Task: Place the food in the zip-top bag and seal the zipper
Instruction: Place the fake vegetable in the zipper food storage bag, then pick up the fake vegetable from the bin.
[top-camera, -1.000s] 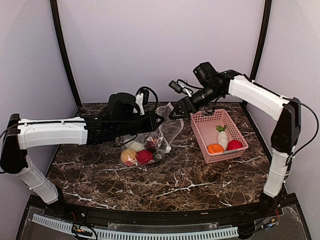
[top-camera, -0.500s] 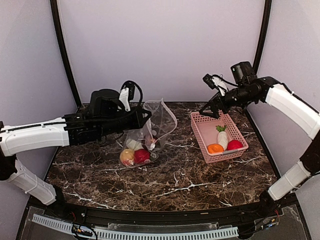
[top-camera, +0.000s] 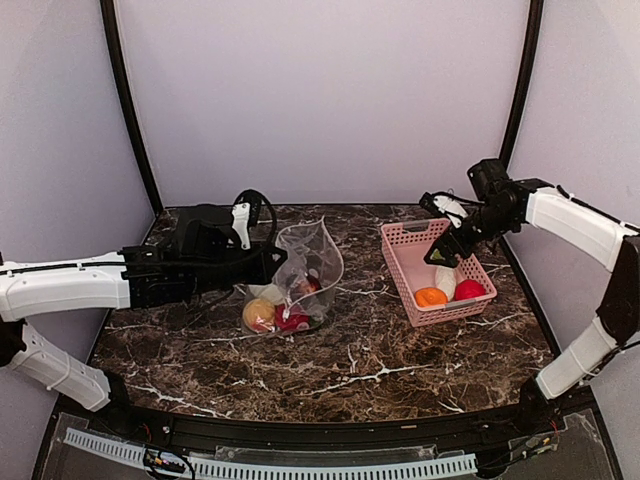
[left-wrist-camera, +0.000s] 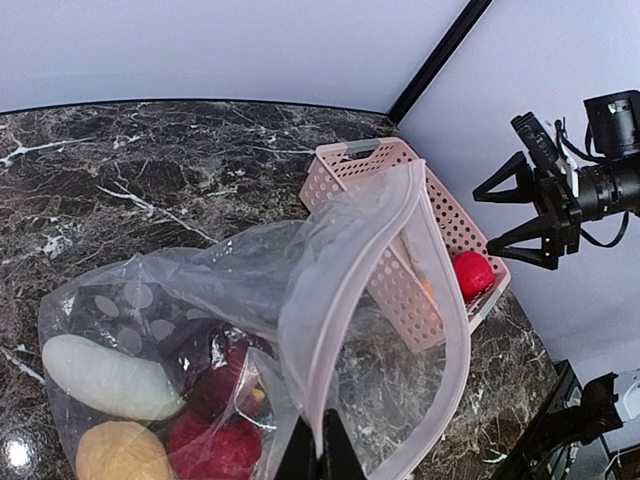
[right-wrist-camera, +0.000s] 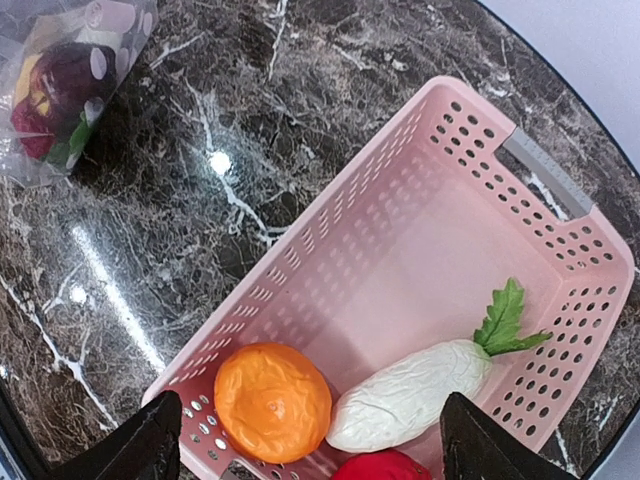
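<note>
My wide-open right gripper (right-wrist-camera: 310, 440) hangs over the orange (right-wrist-camera: 272, 402) at the basket's (right-wrist-camera: 390, 240) near end; my left gripper (left-wrist-camera: 320, 452) pinches the zip-top bag (left-wrist-camera: 200, 285).

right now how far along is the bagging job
Done: the zip-top bag holds a white piece, tan ball, red ball and maroon ball. In hand: the left hand pinches its rim, mouth held open; the open right hand hovers above the pink basket. Left: the orange, white radish and red fruit in that basket, then sealing the zipper.
</note>
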